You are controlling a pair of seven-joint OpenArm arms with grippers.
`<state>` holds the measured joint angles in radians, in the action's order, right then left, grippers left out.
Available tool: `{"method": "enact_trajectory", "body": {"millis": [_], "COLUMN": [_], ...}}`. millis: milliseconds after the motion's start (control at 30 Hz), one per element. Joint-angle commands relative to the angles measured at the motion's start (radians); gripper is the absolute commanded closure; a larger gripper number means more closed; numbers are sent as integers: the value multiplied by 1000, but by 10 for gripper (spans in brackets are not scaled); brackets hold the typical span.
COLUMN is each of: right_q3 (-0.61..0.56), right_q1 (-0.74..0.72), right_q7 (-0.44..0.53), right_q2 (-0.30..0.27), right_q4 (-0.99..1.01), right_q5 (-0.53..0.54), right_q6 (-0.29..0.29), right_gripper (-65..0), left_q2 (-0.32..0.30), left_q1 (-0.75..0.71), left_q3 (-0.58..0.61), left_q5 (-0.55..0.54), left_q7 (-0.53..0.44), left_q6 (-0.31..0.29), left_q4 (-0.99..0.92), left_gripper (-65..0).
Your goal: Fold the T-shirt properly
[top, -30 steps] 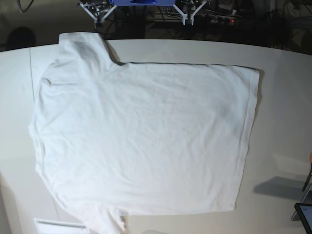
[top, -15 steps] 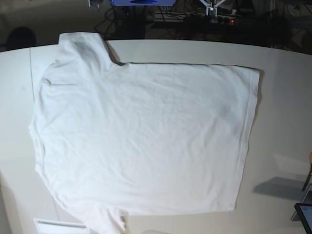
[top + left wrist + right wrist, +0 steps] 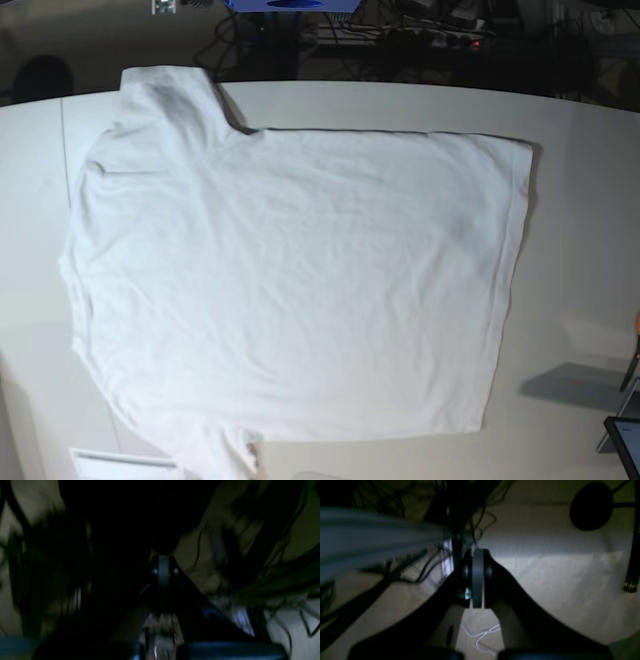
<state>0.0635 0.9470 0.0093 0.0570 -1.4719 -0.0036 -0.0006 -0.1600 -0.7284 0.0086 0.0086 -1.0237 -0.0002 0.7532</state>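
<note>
The white T-shirt [image 3: 300,280] lies spread flat on the white table [image 3: 580,200], collar side to the left and hem to the right. One sleeve points to the far edge and the other to the near edge. Both arms are pulled back behind the table's far edge. In the right wrist view my right gripper [image 3: 478,580] is shut with nothing between its fingers, over pale floor. My left gripper [image 3: 163,572] shows in the dark, blurred left wrist view, fingers together and empty. Only a sliver of the right arm [image 3: 165,5] shows in the base view.
A dark device [image 3: 625,440] sits at the table's near right corner and a white strip [image 3: 120,465] at the near left. Beyond the far edge are cables [image 3: 425,565], a blue object [image 3: 290,4] and a dark round chair base [image 3: 591,506].
Both grippers have drawn back past the top edge of the base view; the left one is gone from it. The T-shirt has not moved.
</note>
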Motion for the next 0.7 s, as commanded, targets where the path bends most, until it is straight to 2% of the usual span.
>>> {"method": "enact_trajectory", "body": {"millis": [0,133,167,433,500,567,667], "right_q3": [26,89,103,183,183,181,177], "right_q1": [36,66,69,71,51,28,-7], "right_q7": [19,21,19,19,18,14,11], "right_q2": [7,13,13,16,16,16,16], "right_q4": [-43,-164,-187,-346,-384,-402,-422], "right_q5": [1,1,1,3,3,3,3], "right_q6": [-5,-5,-5,-5,-5,-3,-3], "right_gripper": [0,0,0,0,0,0,0], "left_q2": [-14,-16,-16,-13,-14,-20,-83], "left_q1": [-38,-70,-79,-170,-168,-155,-144], "left_q3": [-8,-15,-17,-17,-17,-14,-3], "left_q5": [-8,-8,-8,-17,-89,-206,-341], "left_q7": [-93,-320,-332,-317,-315,-315,-301], "left_q6": [4,7,9,9,9,9,9], "left_q4": [4,4,18,296,317,320,317], "left_gripper": [0,0,0,0,0,0,0]}}
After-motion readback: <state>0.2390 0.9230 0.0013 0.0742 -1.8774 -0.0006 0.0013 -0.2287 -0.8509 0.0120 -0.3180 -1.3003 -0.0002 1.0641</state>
